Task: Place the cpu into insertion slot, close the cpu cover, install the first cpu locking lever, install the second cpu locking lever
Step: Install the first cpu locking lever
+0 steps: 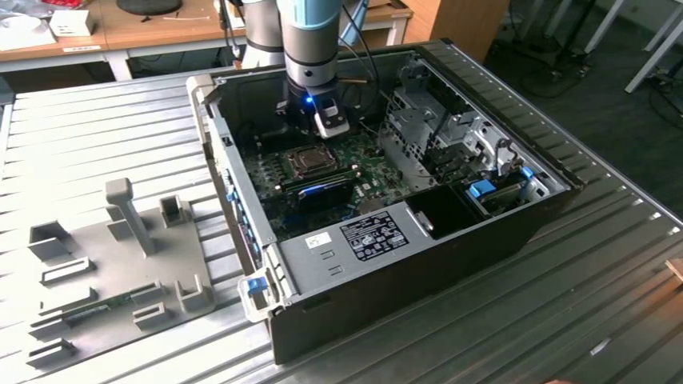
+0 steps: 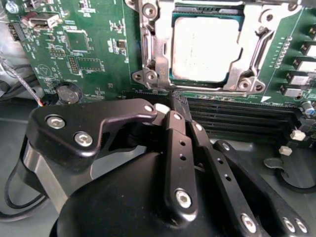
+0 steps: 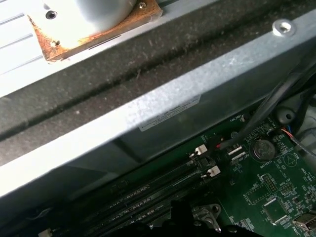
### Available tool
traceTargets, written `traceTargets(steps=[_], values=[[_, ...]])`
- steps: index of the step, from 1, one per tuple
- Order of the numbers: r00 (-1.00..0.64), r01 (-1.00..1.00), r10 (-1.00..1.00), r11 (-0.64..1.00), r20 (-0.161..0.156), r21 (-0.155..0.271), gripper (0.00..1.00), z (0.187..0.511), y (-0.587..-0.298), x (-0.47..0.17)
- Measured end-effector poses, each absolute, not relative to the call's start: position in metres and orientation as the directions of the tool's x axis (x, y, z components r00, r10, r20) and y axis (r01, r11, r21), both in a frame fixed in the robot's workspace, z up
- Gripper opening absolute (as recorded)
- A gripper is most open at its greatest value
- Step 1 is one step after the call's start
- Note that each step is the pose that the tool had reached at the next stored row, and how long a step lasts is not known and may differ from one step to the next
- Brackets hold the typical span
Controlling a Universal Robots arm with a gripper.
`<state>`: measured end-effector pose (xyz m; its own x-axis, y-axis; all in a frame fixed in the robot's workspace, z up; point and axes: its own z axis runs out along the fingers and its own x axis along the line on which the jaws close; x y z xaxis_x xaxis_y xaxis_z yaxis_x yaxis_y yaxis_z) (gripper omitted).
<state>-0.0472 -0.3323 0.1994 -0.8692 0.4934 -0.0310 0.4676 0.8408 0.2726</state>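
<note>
Second wrist view, cpu [image 2: 205, 48] flat in insertion slot [image 2: 153, 47]

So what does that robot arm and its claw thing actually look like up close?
In the exterior view, the arm is a round column with a pale blue band over dark grey metal; a small blue light glows near its wrist, and dark cables hang beside it. In the second wrist view, the gripper is matte black, built from flat linked bars joined with silver screws.

Dull metal cpu [image 2: 205, 47]; matte black gripper [image 2: 170, 106].
</note>
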Motion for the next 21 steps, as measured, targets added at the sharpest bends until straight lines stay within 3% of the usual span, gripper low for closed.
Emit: traceTargets(steps=[21], values=[[-0.869, 0.468, 0.494, 0.839, -0.027, 0.279, 0.10, 0.1955, -0.3325, -0.0472]])
